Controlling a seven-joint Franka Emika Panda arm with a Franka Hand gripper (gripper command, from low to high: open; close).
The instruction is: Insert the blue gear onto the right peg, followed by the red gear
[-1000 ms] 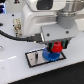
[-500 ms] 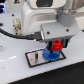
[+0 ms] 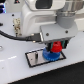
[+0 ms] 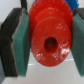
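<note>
Wrist view: the fingers (image 4: 21, 47) are clamped on the red gear (image 4: 50, 42), one teal pad pressed against each side of its smooth hub, with the centre hole facing the camera. Exterior view: the gripper (image 3: 56, 46) holds the red gear (image 3: 56, 47) just above the blue gear (image 3: 51, 54), which already lies at the end of the grey plate (image 3: 34, 58) nearer the exterior view's right, presumably seated on the right peg; the peg itself is hidden under the gears. The plate rests on the white counter (image 3: 15, 70). Risks, as judged: if the hole sits off the peg's axis, the gear may catch on the peg tip or land tilted on the blue hub. Teeth may also ride on the blue gear instead of settling flat. Releasing before full seating could leave it perched.
</note>
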